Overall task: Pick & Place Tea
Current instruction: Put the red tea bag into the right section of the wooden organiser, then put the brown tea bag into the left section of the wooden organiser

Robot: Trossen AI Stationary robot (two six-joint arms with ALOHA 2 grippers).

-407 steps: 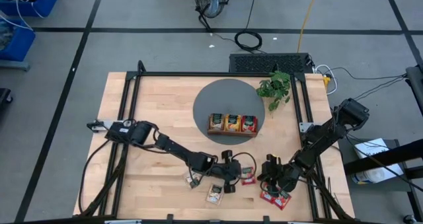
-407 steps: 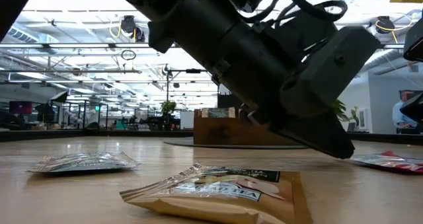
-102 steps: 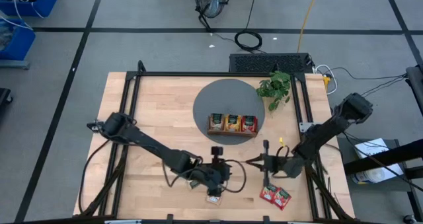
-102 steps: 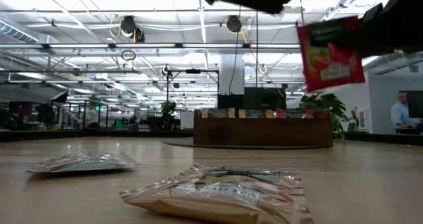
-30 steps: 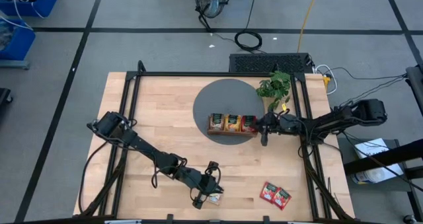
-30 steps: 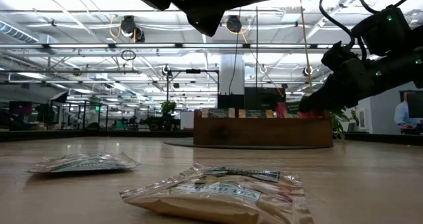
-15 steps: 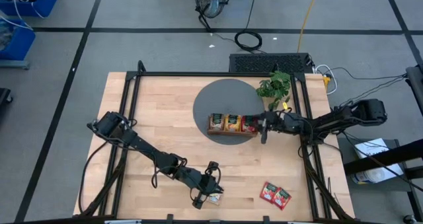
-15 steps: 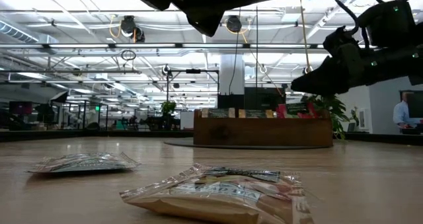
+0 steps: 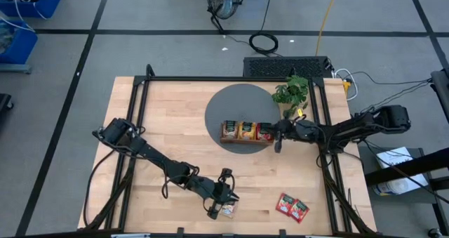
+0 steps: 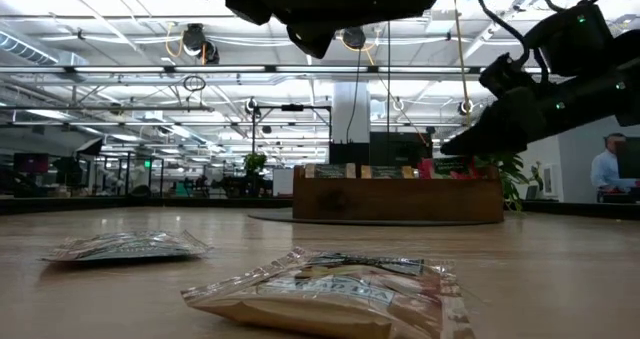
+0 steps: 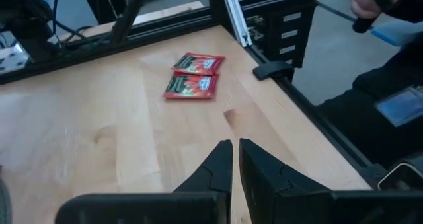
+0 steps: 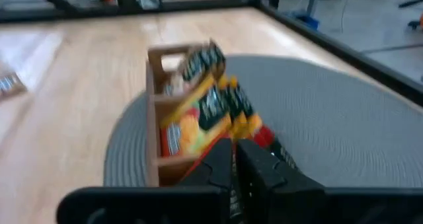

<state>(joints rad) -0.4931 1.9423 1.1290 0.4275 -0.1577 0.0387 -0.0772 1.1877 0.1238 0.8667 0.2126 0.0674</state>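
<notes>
The wooden tray (image 9: 246, 141) stands on a round grey mat and holds upright sachets: pale-green, orange and red (image 9: 264, 131). My right gripper (image 9: 278, 136) is shut at the tray's right end, just above the red sachet (image 12: 262, 135) in the end compartment. My left gripper (image 9: 226, 196) is shut and raised over the near edge, above a pale sachet (image 9: 226, 210) lying flat. That sachet (image 10: 330, 294) fills the low view's foreground, with a silvery one (image 10: 125, 245) beside it. Two red sachets (image 9: 291, 206) lie flat at the near right. My right gripper has its shut fingers (image 12: 221, 159) right at the red sachet's top edge in the tray's right compartment, coming level from the table's right; I cannot tell whether they touch it. My left gripper touches nothing.
A leafy plant (image 9: 292, 92) stands just beyond the right arm, at the mat's far right. Black frame rails (image 9: 326, 147) run along the table's sides. A person (image 11: 390, 85) stands past the table's right edge. Bare wood lies between the tray and the near sachets.
My right gripper, low at the tray's right end a second ago, rose above it, then dipped again and crept slightly toward the table's left, and has just closed. The red sachet stays standing in the tray.
</notes>
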